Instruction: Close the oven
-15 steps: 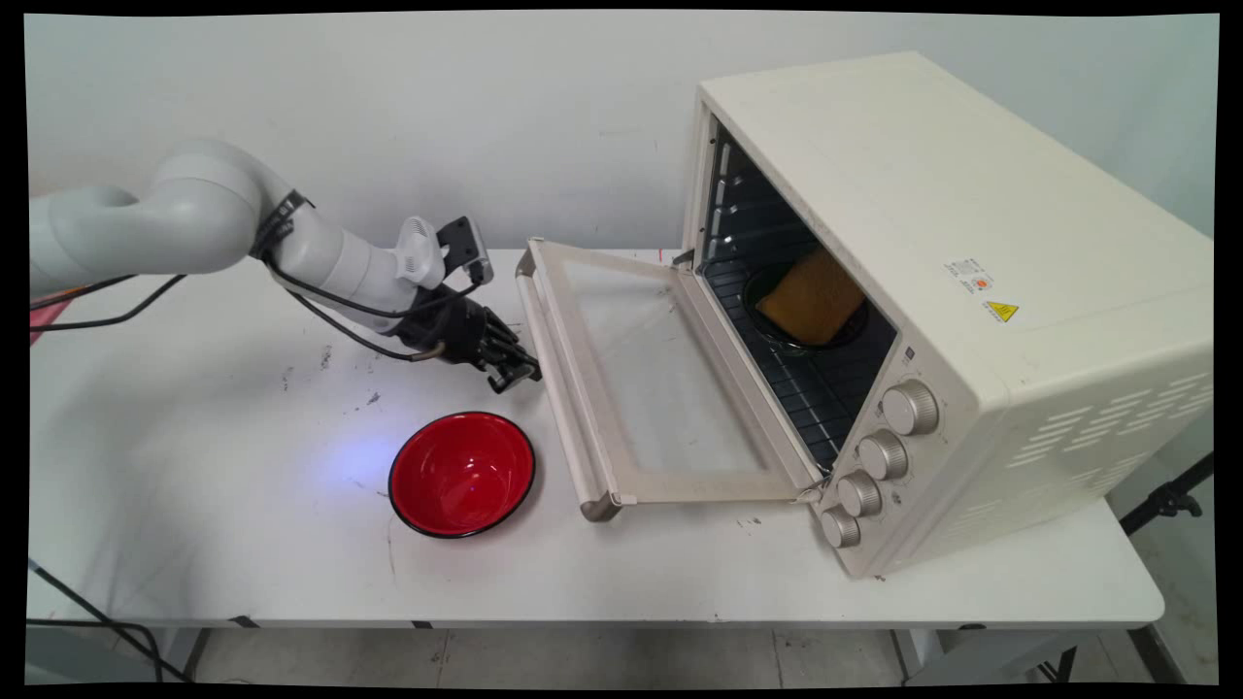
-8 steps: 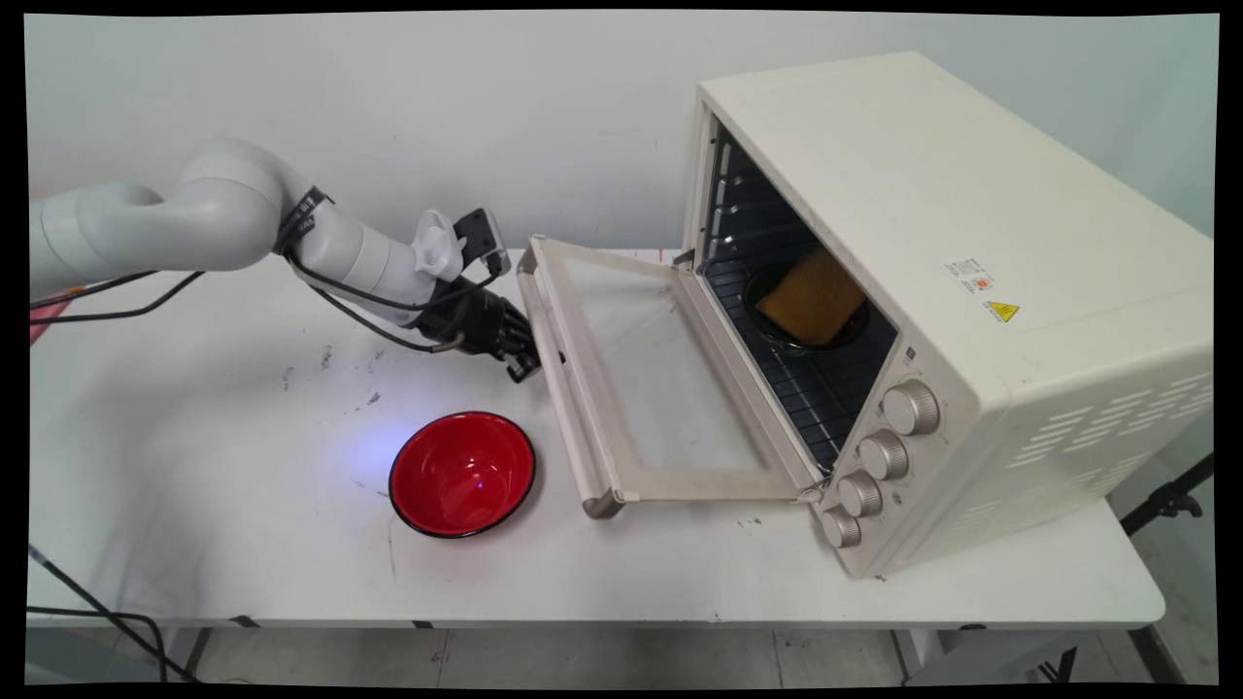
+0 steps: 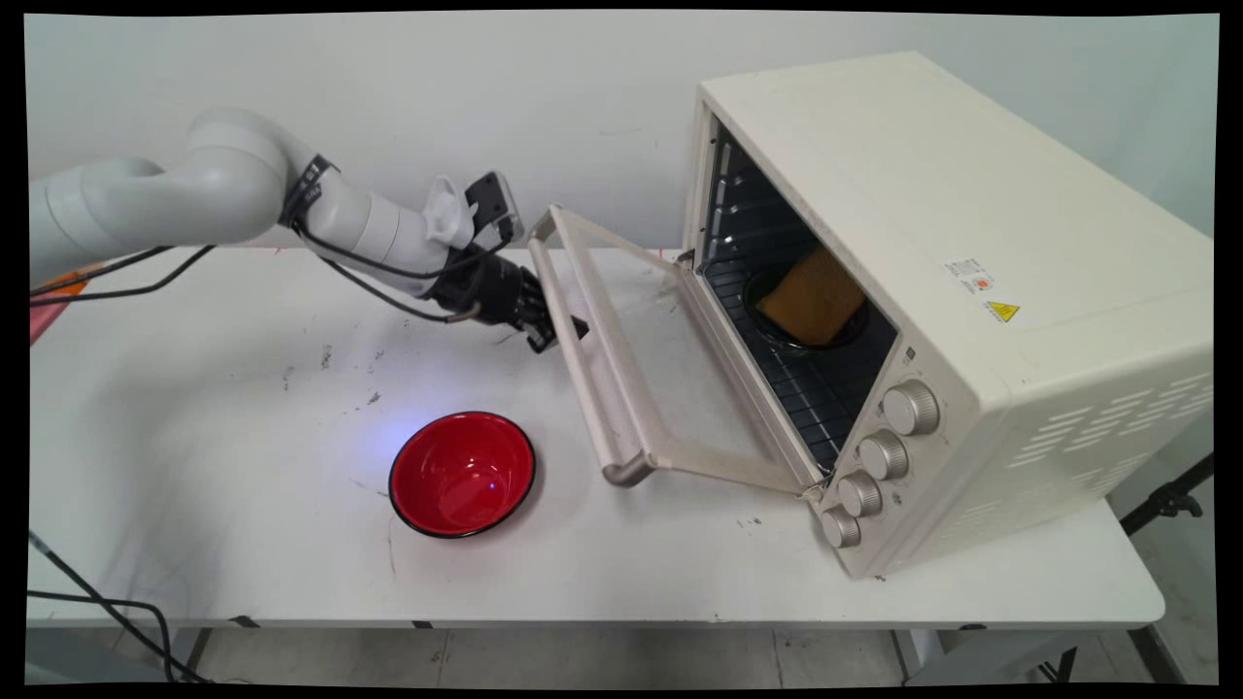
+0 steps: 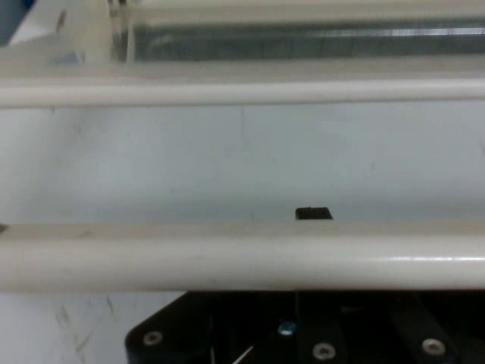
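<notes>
Hand (image 3: pixel 554 335) sits at the far end of the oven door's handle bar (image 3: pixel 583 364), pressed up against it from the bench side. In the hand view the bar (image 4: pixel 242 258) runs straight across, just in front of the black linkage, with one small black tip showing above it. Whether the hand is wide or narrow cannot be told from either view

Oven door (image 3: pixel 641 320): hinged at its lower edge, tilted up off the bench (image 3: pixel 194 437), roughly part-way between lying flat and shut. The handle end is clear of the bench top; the gap to the oven mouth is wide

Oven (image 3: pixel 971 243): cream, stands on the bench's right half, mouth facing left. Inside, on the wire rack, a dark round dish (image 3: pixel 755 291) carries a yellow-brown slab (image 3: pixel 814 296). Four knobs (image 3: pixel 883 453) run down the near front corner

Red bowl (image 3: pixel 462 473): upright on the bench, near the handle's near end but apart from it, and well apart from the hand. Nothing seen in it

Status as it stands: slab in the oven, door half raised and not closed, bowl untouched on the bench
</notes>
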Controlling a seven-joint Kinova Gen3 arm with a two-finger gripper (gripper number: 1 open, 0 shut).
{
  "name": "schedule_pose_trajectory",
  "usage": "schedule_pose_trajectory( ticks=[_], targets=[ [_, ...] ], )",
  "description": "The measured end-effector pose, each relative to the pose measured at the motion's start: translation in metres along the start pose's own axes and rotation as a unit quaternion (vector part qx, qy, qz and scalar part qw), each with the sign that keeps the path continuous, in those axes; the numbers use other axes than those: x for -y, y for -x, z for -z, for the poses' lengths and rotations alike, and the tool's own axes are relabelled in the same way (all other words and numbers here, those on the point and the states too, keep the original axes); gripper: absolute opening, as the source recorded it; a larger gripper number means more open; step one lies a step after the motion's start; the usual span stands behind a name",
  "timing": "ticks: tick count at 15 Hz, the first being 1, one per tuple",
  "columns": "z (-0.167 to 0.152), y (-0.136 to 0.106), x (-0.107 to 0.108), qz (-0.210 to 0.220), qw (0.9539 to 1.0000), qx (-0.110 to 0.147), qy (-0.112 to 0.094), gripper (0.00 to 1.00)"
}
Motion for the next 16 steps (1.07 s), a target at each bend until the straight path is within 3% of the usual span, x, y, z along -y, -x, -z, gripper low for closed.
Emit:
schedule_pose_trajectory(
  ticks=[9, 16],
  targets=[
    [0.011, -0.063, 0.006, -0.012, 0.9981, -0.060, 0.003, 0.00],
    [0.021, -0.097, 0.011, -0.009, 0.9957, -0.092, -0.002, 0.00]
  ],
)
